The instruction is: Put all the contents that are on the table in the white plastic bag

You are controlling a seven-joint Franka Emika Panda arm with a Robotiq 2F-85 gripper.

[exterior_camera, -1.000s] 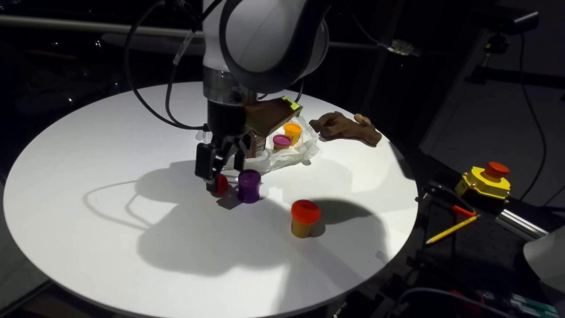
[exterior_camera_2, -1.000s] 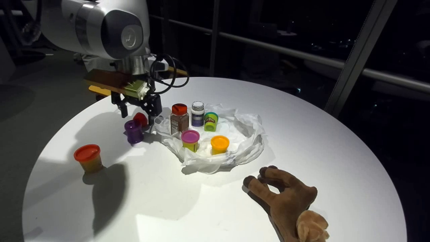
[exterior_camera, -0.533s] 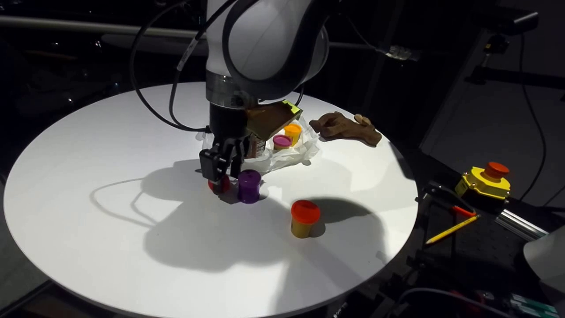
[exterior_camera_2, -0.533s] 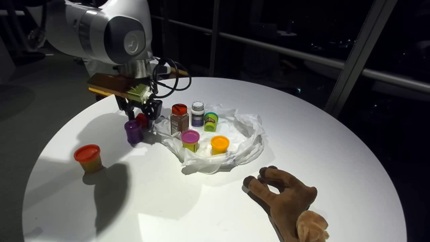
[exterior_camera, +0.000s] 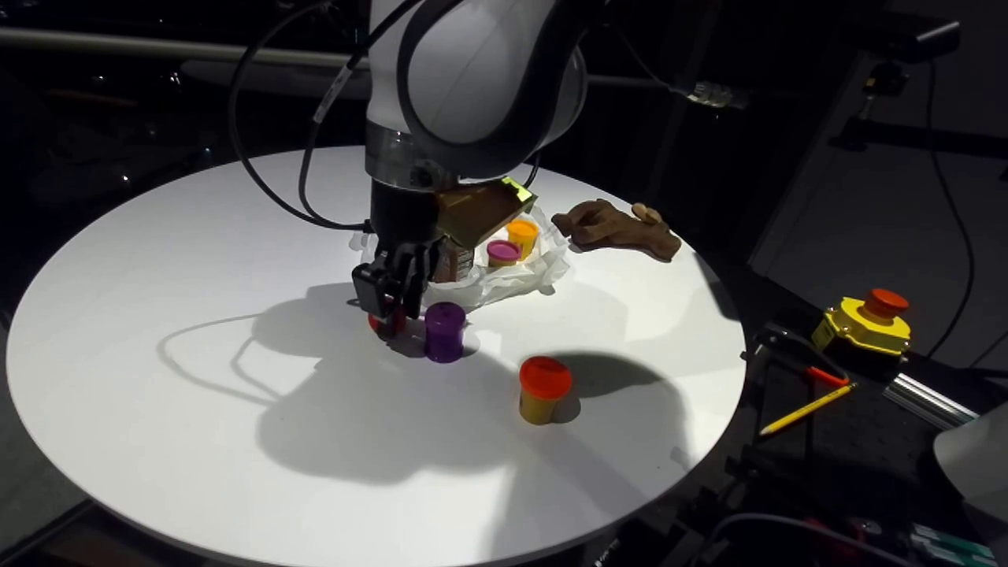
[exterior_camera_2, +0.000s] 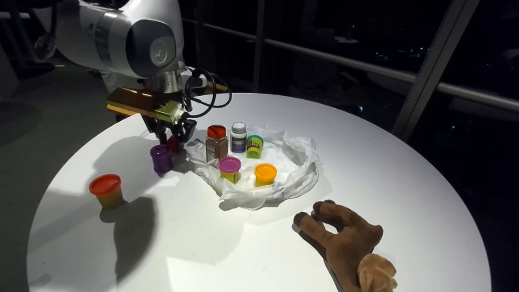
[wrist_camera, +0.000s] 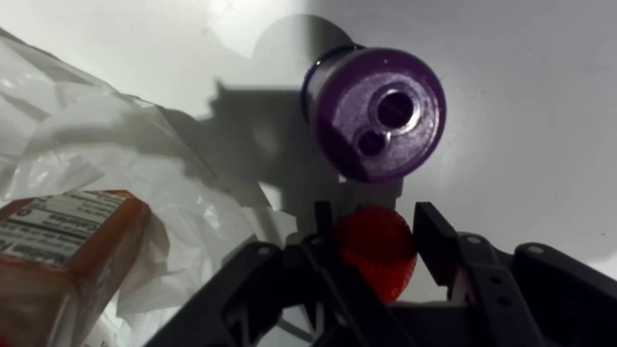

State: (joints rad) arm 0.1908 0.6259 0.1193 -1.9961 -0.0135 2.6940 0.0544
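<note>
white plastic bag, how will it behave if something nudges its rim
The bag looks floppy: thin and wrinkled, it would probably crumple rather than push back. Plastic this see-through is likely light, though the brown jar standing inside may help pin it down.

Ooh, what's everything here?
Table: one, white, centre
Bag: one, white, on table
Magenta-lidded tub, orange-lidded tub: one each, yellow, in bag
Teal-lidded tub: one, green, in bag
Jar: one, brown, in bag
Bottle: one, white, in bag
Holed pot: one, purple, beside bag
Ridged knob: one, red, beside pot
Red-lidded tub: one, yellow, on table
Lumpy piece: one, brown, on table
Button box, pencil: one each, yellow, off table
Cylinder: one, silvery, off table
Elsewhere: mostly dark
Arm: one, mainly white, over table
Tool: one, black, straddling knob
</note>
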